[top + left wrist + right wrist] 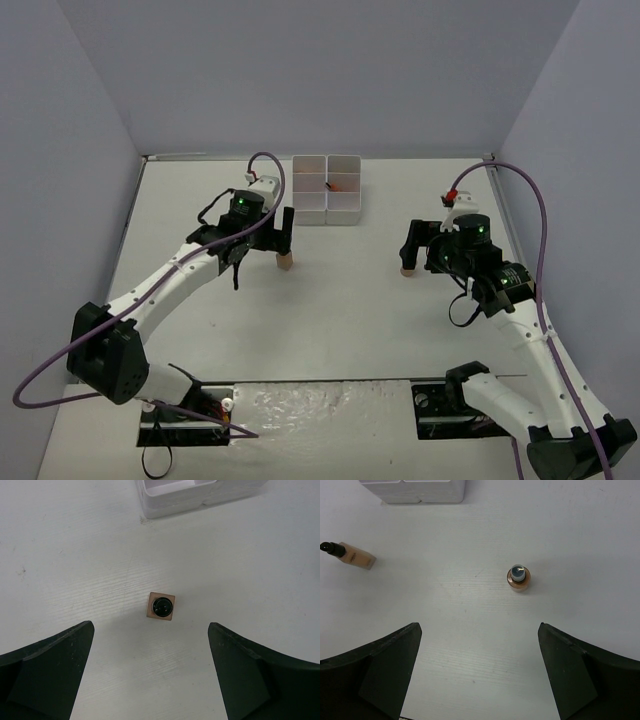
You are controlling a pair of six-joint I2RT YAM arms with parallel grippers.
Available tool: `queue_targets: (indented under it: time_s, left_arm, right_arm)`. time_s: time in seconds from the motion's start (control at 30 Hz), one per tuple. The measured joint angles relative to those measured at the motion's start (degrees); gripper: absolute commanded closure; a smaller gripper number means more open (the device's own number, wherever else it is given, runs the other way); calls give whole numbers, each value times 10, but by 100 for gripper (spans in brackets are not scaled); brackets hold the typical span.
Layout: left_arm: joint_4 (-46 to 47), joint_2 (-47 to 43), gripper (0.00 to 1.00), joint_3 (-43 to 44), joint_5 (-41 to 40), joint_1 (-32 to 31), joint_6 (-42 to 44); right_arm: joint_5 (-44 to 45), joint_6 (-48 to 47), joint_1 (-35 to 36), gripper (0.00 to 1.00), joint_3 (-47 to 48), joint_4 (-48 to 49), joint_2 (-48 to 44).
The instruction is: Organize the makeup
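A square tan bottle with a black cap [161, 605] stands upright on the white table, just ahead of my open left gripper [150, 626] and apart from both fingers. From above, the bottle [286, 262] sits right below the left gripper [277, 243]. A small round tan item with a dark top [518, 577] stands ahead of my open right gripper [479, 626], untouched. The top view shows this item [406, 270] under the right gripper [409, 252]. The bottle [350, 555] also shows at the left of the right wrist view.
The white gridded box [311, 206] stands at the back centre, with a small orange item and a dark stick inside. Its wall shows as the box [195, 497] in the left wrist view and the box [415, 492] in the right wrist view. Grey walls enclose the table.
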Motion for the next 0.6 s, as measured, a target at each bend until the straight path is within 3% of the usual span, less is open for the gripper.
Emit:
queue_targets:
  time_s: [0.6]
  left_arm:
    - [-13, 26, 4, 20, 13, -8, 18]
  right_arm:
    - [-7, 0, 0, 0, 0, 8, 5]
